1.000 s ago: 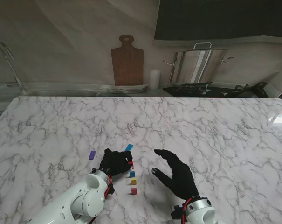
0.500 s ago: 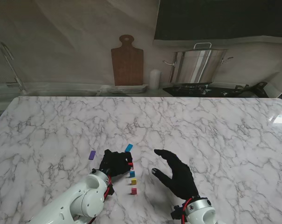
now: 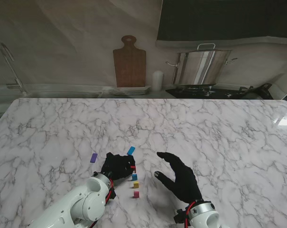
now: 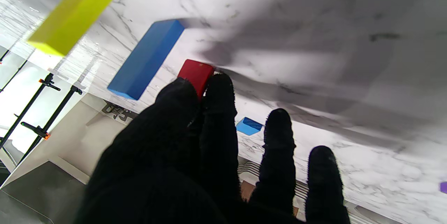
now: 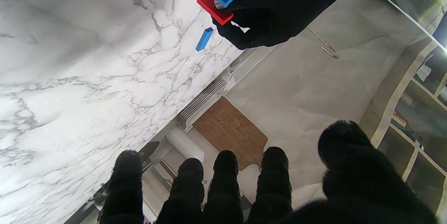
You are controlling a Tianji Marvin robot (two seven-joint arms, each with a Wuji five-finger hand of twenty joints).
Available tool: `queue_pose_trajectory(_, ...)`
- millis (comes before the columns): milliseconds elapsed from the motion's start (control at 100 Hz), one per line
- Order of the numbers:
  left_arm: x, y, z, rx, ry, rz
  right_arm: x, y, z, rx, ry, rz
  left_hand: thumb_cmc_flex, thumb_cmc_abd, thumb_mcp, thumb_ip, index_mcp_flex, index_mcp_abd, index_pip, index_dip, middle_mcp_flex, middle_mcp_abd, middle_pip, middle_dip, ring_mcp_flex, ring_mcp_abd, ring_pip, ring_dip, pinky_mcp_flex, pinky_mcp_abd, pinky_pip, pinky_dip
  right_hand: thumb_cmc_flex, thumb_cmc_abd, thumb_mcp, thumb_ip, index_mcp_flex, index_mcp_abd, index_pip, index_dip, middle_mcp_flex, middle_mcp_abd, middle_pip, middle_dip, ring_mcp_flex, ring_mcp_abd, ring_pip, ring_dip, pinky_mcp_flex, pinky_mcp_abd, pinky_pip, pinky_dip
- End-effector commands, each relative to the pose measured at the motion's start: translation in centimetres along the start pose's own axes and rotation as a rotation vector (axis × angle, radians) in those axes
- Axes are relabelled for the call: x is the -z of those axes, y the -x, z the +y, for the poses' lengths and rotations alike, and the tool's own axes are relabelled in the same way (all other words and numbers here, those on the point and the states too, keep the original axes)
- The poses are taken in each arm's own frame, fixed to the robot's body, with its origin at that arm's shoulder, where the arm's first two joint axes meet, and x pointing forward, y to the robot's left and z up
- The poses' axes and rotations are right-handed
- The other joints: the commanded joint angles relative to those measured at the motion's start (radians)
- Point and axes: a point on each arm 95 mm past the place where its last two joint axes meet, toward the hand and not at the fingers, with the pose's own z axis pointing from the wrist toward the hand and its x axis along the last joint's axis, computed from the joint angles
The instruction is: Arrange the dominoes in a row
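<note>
Nearest me on the marble counter (image 3: 219,137): pink domino (image 3: 136,194), then yellow domino (image 3: 136,185), then blue domino (image 3: 134,176), standing in a short line running toward 12 o'clock. My left robot hand (image 3: 117,165) sits at 9 o'clock of that line, thumb and forefinger pinching the red domino (image 4: 195,74) at the line's far end, its end against the counter just beyond the blue one. Other fingers (image 4: 277,136) loose, curled. My right robot hand (image 3: 177,176) is at 3 o'clock of the line, near but apart, spread, holding nothing, palm turned toward the dominoes. Farther out, a light-blue domino (image 3: 131,150) lies flat at 12 o'clock of my left hand, just past the fingertips. A purple domino (image 3: 93,157) lies flat at 10 o'clock of the left hand, apart from everything. Beyond the counter's far edge: wooden cutting board (image 3: 129,61) against the wall, white cylinder (image 3: 157,80) beside it, steel stockpot (image 3: 201,66) at 1 o'clock.
</note>
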Motion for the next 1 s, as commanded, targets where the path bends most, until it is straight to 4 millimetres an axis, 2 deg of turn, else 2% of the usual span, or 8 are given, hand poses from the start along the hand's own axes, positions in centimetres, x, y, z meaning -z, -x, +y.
queue_pose_trajectory(0,0.14,0.04,0.45,-0.003,0.026,-0.005,0.16,0.1,-0.19,0.0,-0.006,-0.008,0.012,-0.02,0.012,0.015,-0.025,0.029,-0.023,0.01,-0.033,0.009,0.011,-0.042,-0.019,0.02,-0.009,0.008,-0.025,0.006,-0.016,0.006,0.02,0.04,-0.022,0.027,-0.037,-0.018,0.011,0.013,-0.037,-0.011,0.011,0.005,-0.01,-0.025,-0.018,-0.013,0.0,-0.034,0.005,0.016)
queue_pose_trajectory(50,0.15,0.04,0.45,-0.003,0.027,-0.005,0.16,0.1,-0.19,0.0,-0.006,-0.007,0.012,-0.018,0.007,0.016,-0.025,0.03,-0.039,0.009,-0.051,0.008,0.028,-0.051,-0.033,0.025,-0.015,0.008,-0.026,0.007,-0.024,0.006,0.02,0.039,-0.022,0.027,-0.037,-0.017,0.011,0.013,-0.037,-0.012,0.011,0.005,-0.01,-0.025,-0.018,-0.013,0.0,-0.034,0.005,0.016)
queue_pose_trajectory(70,0.15,0.04,0.45,-0.003,0.027,-0.006,0.16,0.1,-0.19,-0.001,-0.006,-0.007,0.014,-0.017,0.002,0.016,-0.024,0.03,-0.044,0.011,-0.075,0.037,0.067,-0.072,-0.038,0.029,-0.018,0.009,-0.025,0.008,-0.033,0.006,0.02,0.04,-0.022,0.027,-0.037,-0.017,0.011,0.013,-0.036,-0.011,0.011,0.005,-0.01,-0.025,-0.018,-0.013,0.0,-0.034,0.005,0.016)
queue_pose_trajectory(90,0.15,0.04,0.44,-0.004,0.028,-0.007,0.16,0.1,-0.19,-0.001,-0.007,-0.007,0.016,-0.016,0.001,0.017,-0.025,0.031,-0.048,0.01,-0.082,0.043,0.078,-0.077,-0.041,0.03,-0.019,0.009,-0.025,0.008,-0.035,0.006,0.02,0.039,-0.023,0.027,-0.037,-0.017,0.01,0.013,-0.037,-0.011,0.011,0.004,-0.01,-0.025,-0.018,-0.013,0.0,-0.034,0.005,0.016)
queue_pose_trajectory(600,0.31,0.16,0.34,-0.008,0.042,-0.017,0.16,0.09,-0.18,0.0,-0.011,-0.009,0.003,-0.011,0.0,0.02,-0.004,0.056,-0.129,-0.034,-0.152,0.056,0.125,-0.031,-0.089,0.048,-0.035,0.016,-0.027,0.016,-0.1,-0.002,0.02,0.04,-0.024,0.027,-0.038,-0.017,0.009,0.014,-0.041,-0.011,0.009,0.004,-0.012,-0.025,-0.019,-0.013,-0.002,-0.033,0.004,0.015)
queue_pose_trajectory(840,0.41,0.25,0.22,-0.015,0.05,-0.022,0.16,0.09,-0.18,0.0,-0.012,-0.009,-0.066,0.01,0.071,0.017,0.026,0.086,-0.292,-0.087,-0.242,0.087,0.178,-0.084,-0.122,0.057,-0.053,0.017,-0.028,0.021,-0.172,0.02,0.02,0.04,-0.024,0.027,-0.038,-0.016,0.008,0.014,-0.042,-0.011,0.009,0.004,-0.012,-0.025,-0.019,-0.012,-0.002,-0.034,0.004,0.015)
queue_pose_trajectory(990,0.51,0.39,0.14,-0.02,0.053,-0.024,0.17,0.09,-0.18,0.0,-0.013,-0.009,-0.078,0.015,0.085,0.018,0.029,0.087,-0.328,-0.099,-0.276,0.096,0.181,-0.112,-0.139,0.061,-0.058,0.018,-0.029,0.022,-0.191,0.024,0.021,0.04,-0.024,0.027,-0.038,-0.016,0.008,0.014,-0.043,-0.011,0.009,0.004,-0.011,-0.025,-0.019,-0.012,-0.002,-0.034,0.004,0.016)
